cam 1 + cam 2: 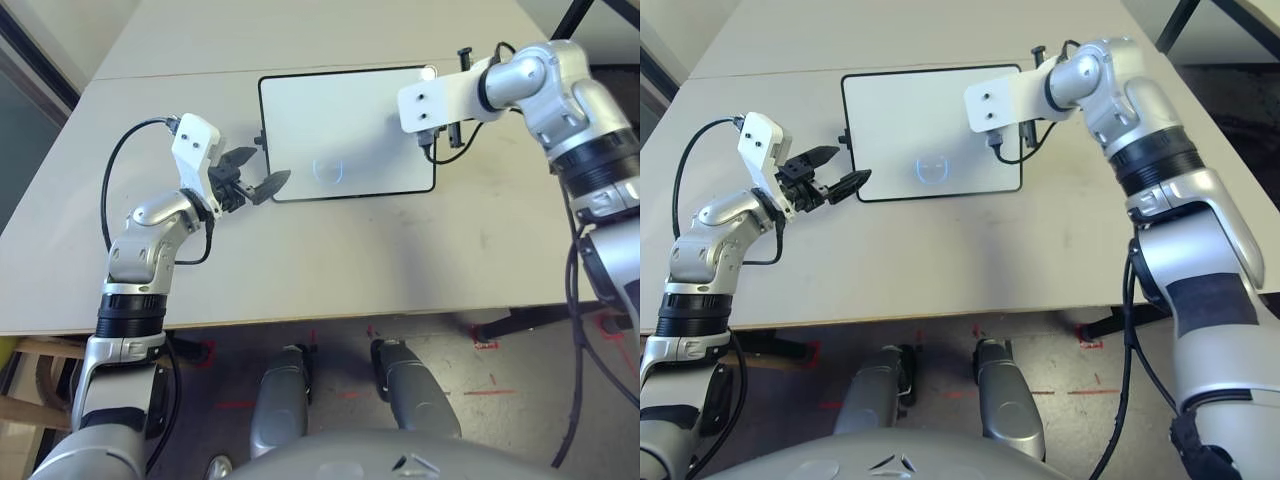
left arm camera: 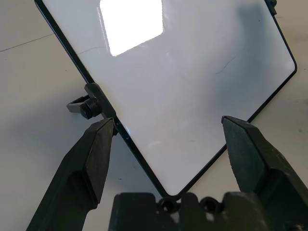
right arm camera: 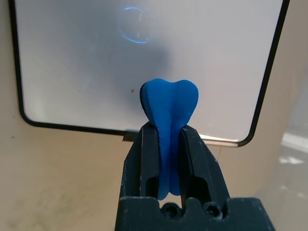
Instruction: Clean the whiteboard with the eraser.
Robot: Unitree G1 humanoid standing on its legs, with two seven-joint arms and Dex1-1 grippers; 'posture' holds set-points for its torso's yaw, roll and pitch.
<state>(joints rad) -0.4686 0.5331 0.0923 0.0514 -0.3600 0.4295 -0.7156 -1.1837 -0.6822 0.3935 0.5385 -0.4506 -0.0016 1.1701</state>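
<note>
The whiteboard point(image 1: 345, 135) lies flat on the surface point(image 1: 330, 260) at upper centre and looks nearly clean; the faint bluish ring point(image 3: 136, 31) is only a reflection, so wiping is judged finished. The eraser point(image 3: 169, 108) is pinched upright in the right gripper point(image 3: 169, 139), raised over the board's right part. The left gripper point(image 1: 252, 175), jaws spread, is held level at the board's lower left corner.

Colours you're looking at
Your whiteboard point(image 1: 345, 130) is white with a thin black frame and a faint bluish reflected ring; the eraser point(image 3: 169, 120) is bright blue.
</note>
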